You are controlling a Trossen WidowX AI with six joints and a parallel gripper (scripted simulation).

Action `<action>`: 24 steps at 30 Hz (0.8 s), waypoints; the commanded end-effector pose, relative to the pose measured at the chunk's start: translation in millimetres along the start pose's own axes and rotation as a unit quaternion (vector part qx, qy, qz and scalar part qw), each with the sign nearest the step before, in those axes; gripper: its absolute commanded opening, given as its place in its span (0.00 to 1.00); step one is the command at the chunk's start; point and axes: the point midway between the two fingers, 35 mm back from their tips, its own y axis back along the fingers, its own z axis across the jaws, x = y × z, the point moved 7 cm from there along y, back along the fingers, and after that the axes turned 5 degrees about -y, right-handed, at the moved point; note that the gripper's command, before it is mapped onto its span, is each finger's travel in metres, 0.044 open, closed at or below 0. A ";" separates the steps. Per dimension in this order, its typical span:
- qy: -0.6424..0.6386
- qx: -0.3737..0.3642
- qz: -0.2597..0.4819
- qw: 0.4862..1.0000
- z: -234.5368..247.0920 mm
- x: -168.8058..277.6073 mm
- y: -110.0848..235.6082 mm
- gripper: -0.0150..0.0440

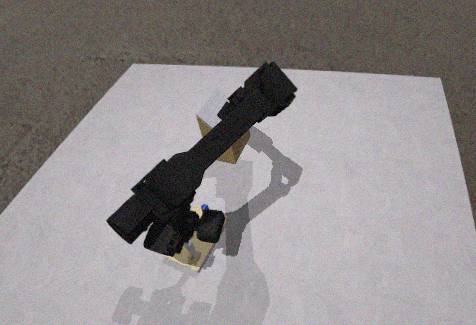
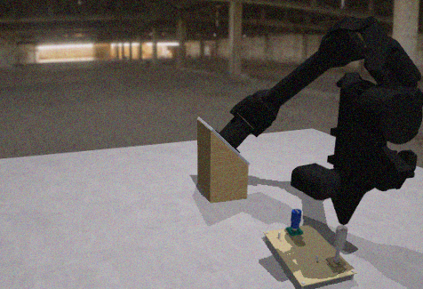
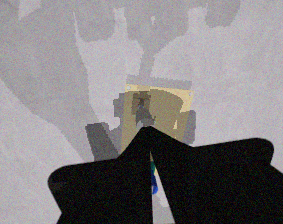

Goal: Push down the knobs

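Note:
The tan circuit board [image 1: 205,252] [image 2: 306,276] [image 3: 168,107] stands low on the table. A blue knob [image 1: 204,207] [image 2: 296,219] [image 3: 154,188] is upright on its green potentiometer [image 2: 291,231], with no clear gap in the exterior view. A grey knob [image 2: 340,237] at the other end stands above its potentiometer [image 2: 336,263], with thin shaft showing below it. My gripper [image 2: 343,220] [image 3: 146,131] is shut and empty, its tips just above the grey knob's top; whether they touch is unclear. In the top view the arm hides the tips.
A wooden block [image 1: 234,153] [image 2: 227,172] with a sloped pale top stands behind the board, away from the fingers. Small pins [image 2: 279,236] stick up from the board. The arm's shadow covers much of the board.

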 end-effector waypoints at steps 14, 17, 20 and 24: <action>-0.002 -0.002 -0.001 1.000 -0.6 0.1 -4.3 0.25; -0.002 -0.002 -0.001 1.000 -0.6 0.1 -5.1 0.25; -0.002 -0.002 -0.001 1.000 -0.6 0.1 -5.9 0.25; -0.002 -0.002 -0.001 1.000 -0.6 0.1 -7.0 0.25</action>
